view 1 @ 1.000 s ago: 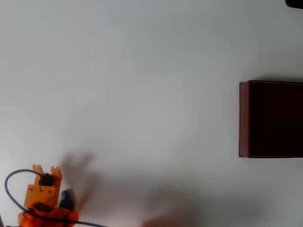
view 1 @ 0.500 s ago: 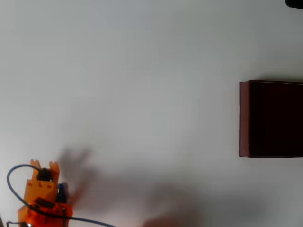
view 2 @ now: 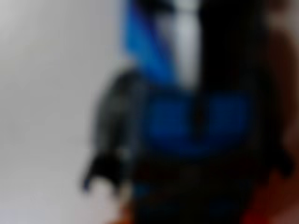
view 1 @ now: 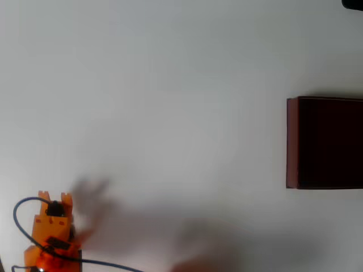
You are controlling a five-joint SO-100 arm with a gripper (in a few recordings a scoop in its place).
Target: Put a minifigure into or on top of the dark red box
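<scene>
The dark red box (view 1: 292, 141) lies at the right edge of the overhead view, open side up with a very dark interior. My orange gripper (view 1: 55, 225) is at the bottom left, far from the box. The overhead view hides the minifigure beneath the gripper's body. In the wrist view the blue minifigure (view 2: 187, 121) is very close and badly blurred, with a dark limb on its left. It looks held between the jaws.
A blue cable (view 1: 20, 211) loops off the arm at the lower left. White table (view 1: 170, 102) stretches between the gripper and the box. A soft shadow (view 1: 93, 195) falls just right of the gripper. Something dark (view 1: 353, 4) sits at the top right corner.
The gripper has shifted slightly up and to the left. The blue figure, visible at the gripper's right side before, moved with it and is now hidden under it in the overhead view.
</scene>
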